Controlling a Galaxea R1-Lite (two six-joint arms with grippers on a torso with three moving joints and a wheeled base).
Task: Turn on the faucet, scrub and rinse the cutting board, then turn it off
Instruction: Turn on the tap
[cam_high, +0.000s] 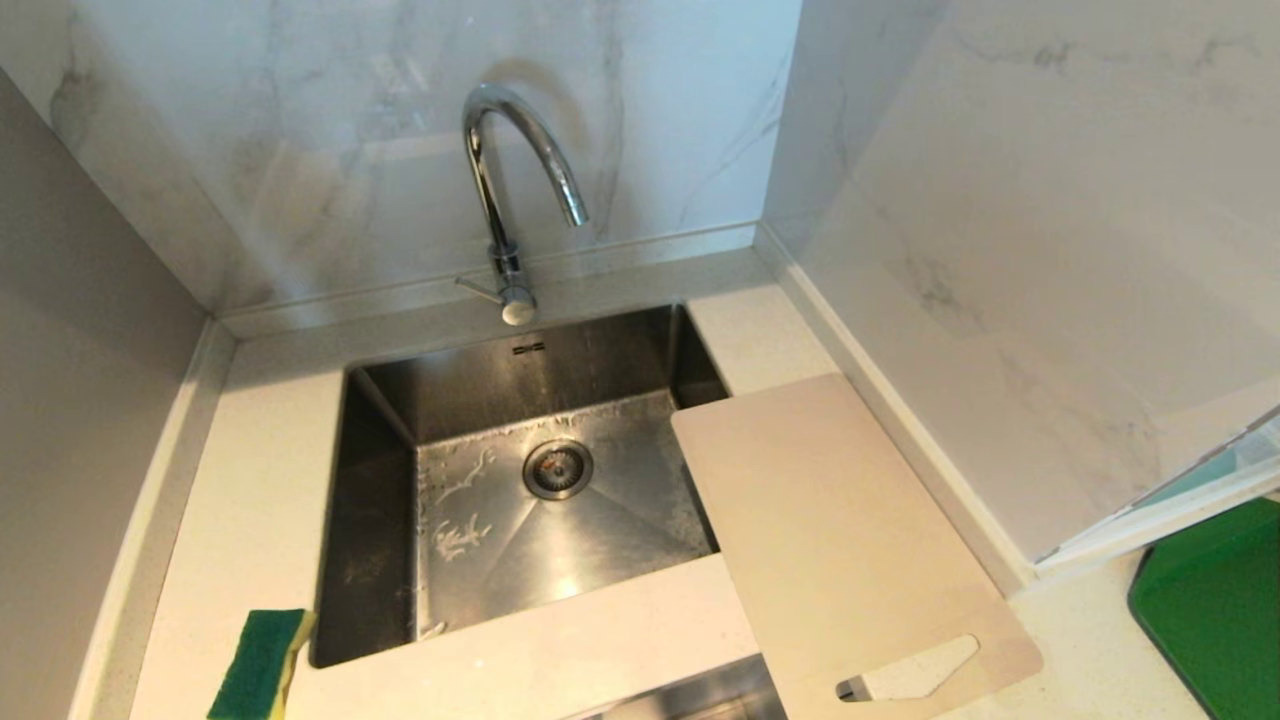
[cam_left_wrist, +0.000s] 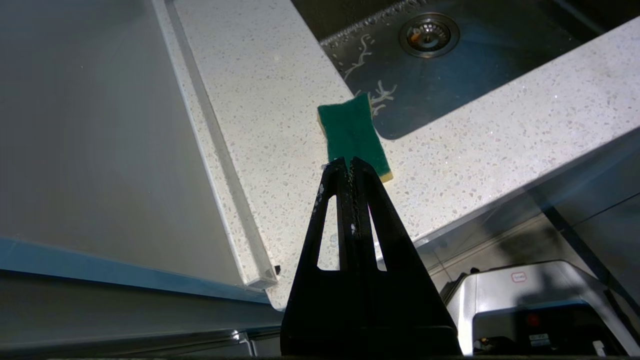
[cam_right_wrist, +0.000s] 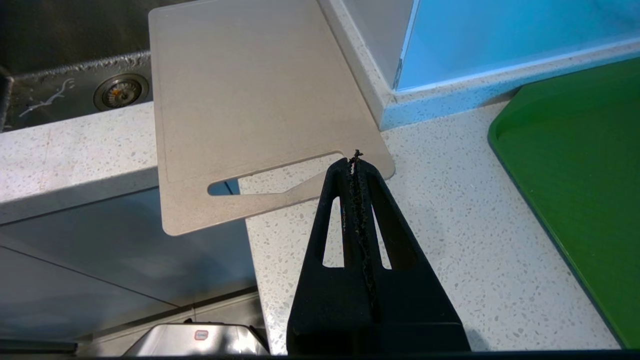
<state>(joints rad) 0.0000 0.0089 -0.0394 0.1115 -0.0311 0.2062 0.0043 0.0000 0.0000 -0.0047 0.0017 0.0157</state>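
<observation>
Fingers pressed together on both grippers, nothing held; task judged not yet begun.

The left gripper (cam_left_wrist: 349, 161) shows in the lower centre of its wrist view, tips over the near end of the green-and-yellow sponge (cam_left_wrist: 354, 134), apparently above it rather than on it. The right gripper (cam_right_wrist: 354, 159) sits lower centre of its own view, by the slotted end of the cutting board (cam_right_wrist: 250, 100); contact cannot be confirmed. In the head view neither arm appears. The faucet (cam_high: 510, 180) stands at upper centre behind the sink (cam_high: 380, 400), no water running. The board lies at right of centre, one corner over the basin, the slotted end overhanging the counter edge. Outstanding, in my judgement: tap on, scrub, rinse, tap off.
</observation>
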